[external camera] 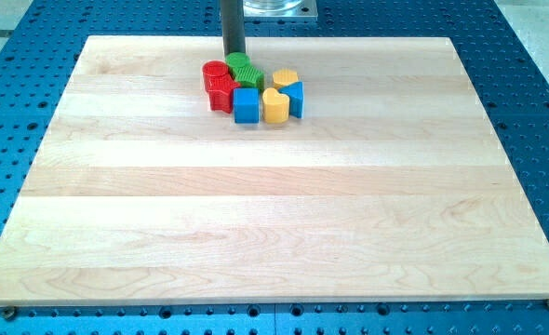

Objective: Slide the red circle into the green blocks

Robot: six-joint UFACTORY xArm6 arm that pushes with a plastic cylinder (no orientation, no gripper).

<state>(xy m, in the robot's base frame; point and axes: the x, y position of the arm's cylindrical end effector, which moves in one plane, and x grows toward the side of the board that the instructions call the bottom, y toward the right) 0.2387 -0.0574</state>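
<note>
Our tip (233,56) sits just to the right of the red circle (215,73), which already touches the green blocks (244,70) on its right. No jaws here, only the rod.

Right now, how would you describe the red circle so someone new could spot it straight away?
Look at the wooden board, then the cluster of coloured blocks near its top edge. The red circle is at that cluster's left end, just left of my tip and the green blocks. Unlike the other red block below it, it is a plain round cylinder.
</note>
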